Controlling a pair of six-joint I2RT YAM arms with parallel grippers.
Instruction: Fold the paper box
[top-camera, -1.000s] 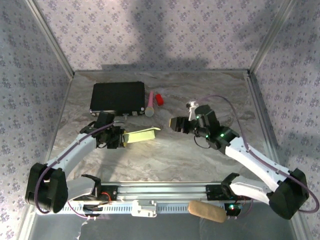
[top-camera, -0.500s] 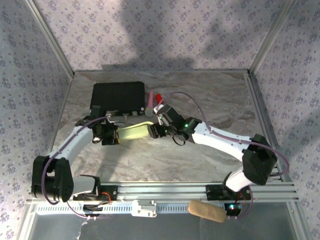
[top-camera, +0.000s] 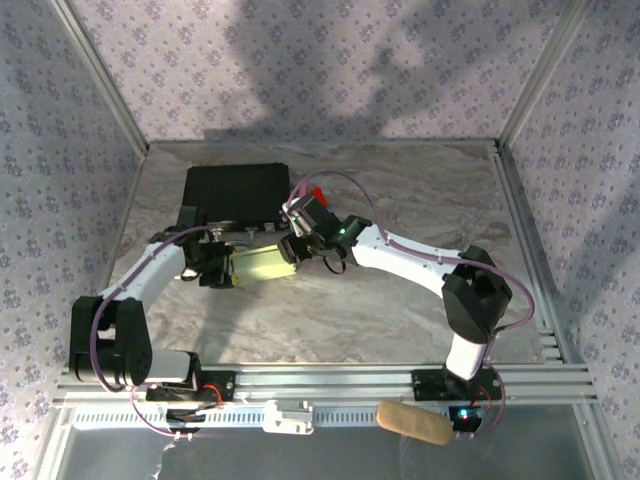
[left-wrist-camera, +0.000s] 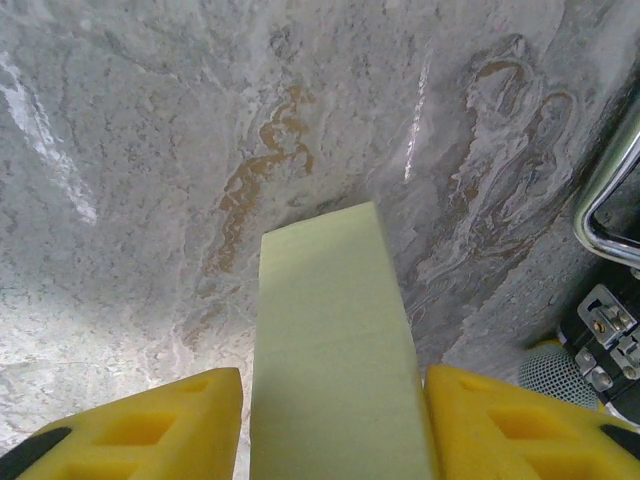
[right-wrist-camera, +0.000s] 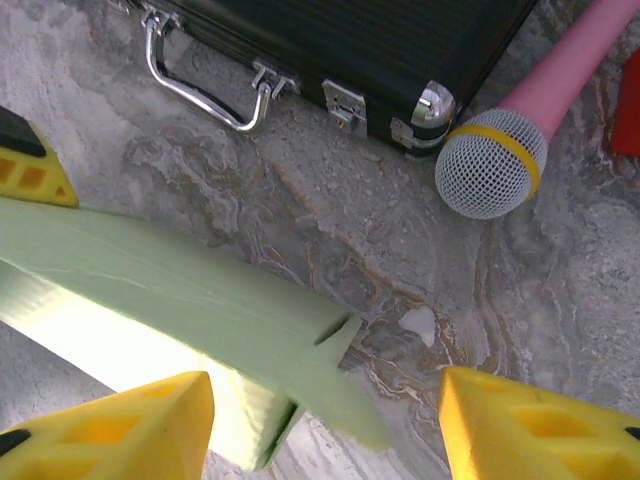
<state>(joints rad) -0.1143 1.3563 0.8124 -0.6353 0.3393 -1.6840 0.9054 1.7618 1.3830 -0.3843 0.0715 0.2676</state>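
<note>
The paper box (top-camera: 262, 263) is a pale green folded packet held just above the marble table, in front of the black case. My left gripper (top-camera: 216, 266) is half open and opening around its left end; in the left wrist view the card (left-wrist-camera: 330, 340) runs out from between the yellow fingers (left-wrist-camera: 150, 425). My right gripper (top-camera: 295, 246) is at the box's right end. In the right wrist view its fingers (right-wrist-camera: 110, 430) stand wide apart, and the box's slotted flap end (right-wrist-camera: 300, 350) lies between them, nearer the left finger and untouched by either.
A black case (top-camera: 235, 193) with a metal handle (right-wrist-camera: 205, 85) lies just behind the box. A pink microphone (right-wrist-camera: 500, 160) and a red object (top-camera: 316, 191) lie beside the case. A tan roll (top-camera: 413, 421) rests on the front rail. Open marble lies to the right.
My right arm has swung left across the table, bringing its open gripper to the box's right end. My left gripper, opening around the box, has shifted slightly left.
</note>
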